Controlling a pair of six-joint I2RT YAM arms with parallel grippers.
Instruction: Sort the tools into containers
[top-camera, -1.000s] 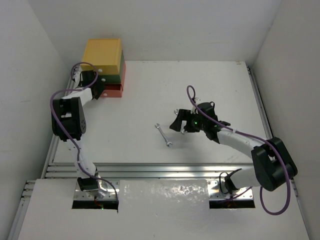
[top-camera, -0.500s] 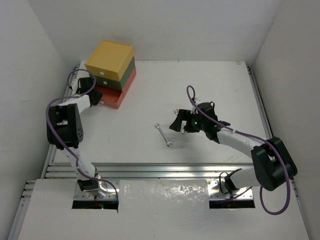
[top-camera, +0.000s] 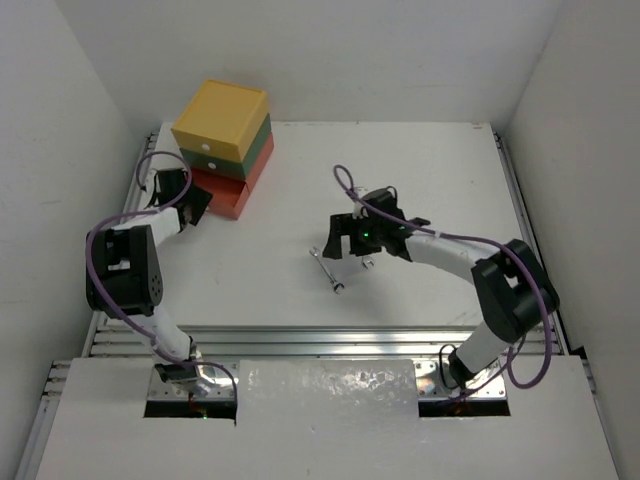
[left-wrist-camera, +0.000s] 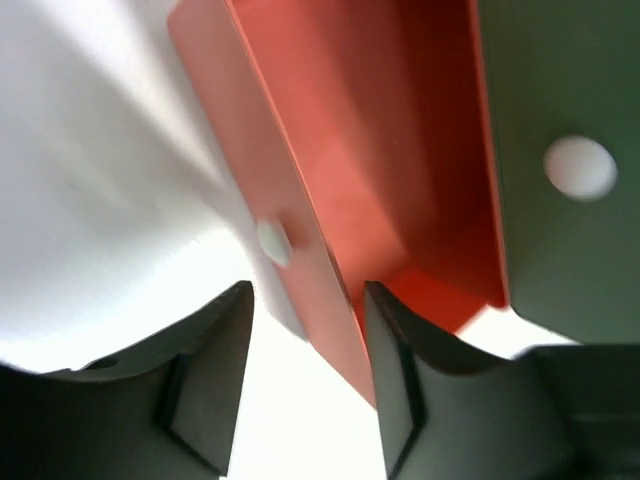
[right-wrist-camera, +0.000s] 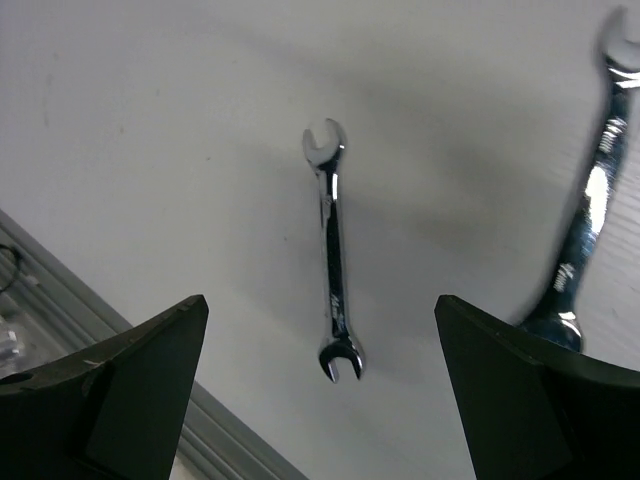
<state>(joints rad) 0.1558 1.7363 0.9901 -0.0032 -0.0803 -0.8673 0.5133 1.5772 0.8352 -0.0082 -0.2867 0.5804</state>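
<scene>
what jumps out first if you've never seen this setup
The bright stack of drawers at the far left corner of the table, yellow over green over red-orange, with the red-orange drawer pulled out and the left gripper straddling its front. Mid-table, a silver wrench lies below the open right gripper.

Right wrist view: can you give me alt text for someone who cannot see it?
A small silver wrench lies flat on the white table, framed between the two dark fingers of the open right gripper. A second silver wrench shows at the right edge, partly out of frame.
</scene>
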